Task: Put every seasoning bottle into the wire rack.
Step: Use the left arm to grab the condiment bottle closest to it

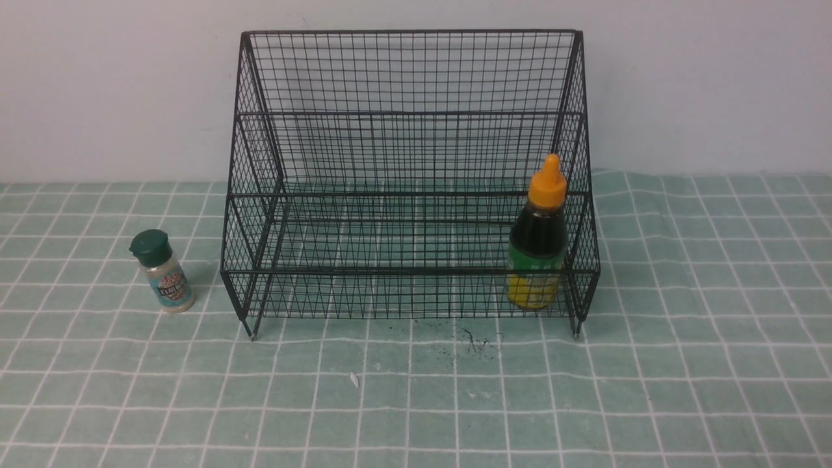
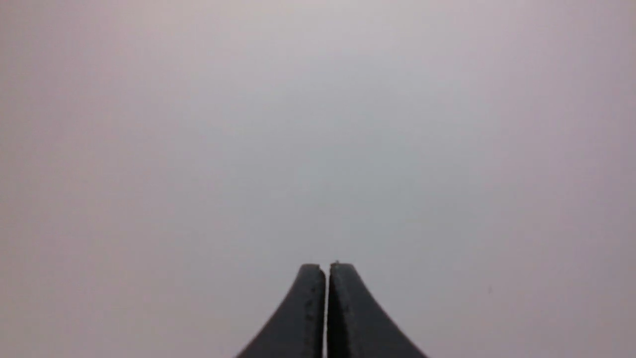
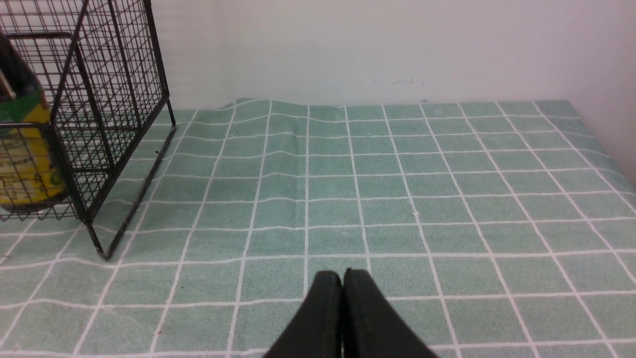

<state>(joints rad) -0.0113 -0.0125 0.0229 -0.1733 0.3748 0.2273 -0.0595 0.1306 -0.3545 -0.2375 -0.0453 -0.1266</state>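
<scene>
Front view faces the black wire-mesh rack point(image 1: 416, 114) at twelve o'clock. Low right wrist view shares its right end; left wrist view sees plain grey.

Staged test set-up with a kitchen theme: a bench point(image 1: 682, 390) under green checked cloth, bare white wall point(image 1: 97, 84), wire rack point(image 1: 409, 114), seasoning shaker point(image 1: 164, 276), sauce bottle point(image 1: 538, 250).

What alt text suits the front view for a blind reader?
A black wire rack stands on a green checked cloth, with the orange-capped dark bottle upright in its lowest tier at the right end. The small green-capped shaker stands on the cloth outside, left of the rack.
</scene>
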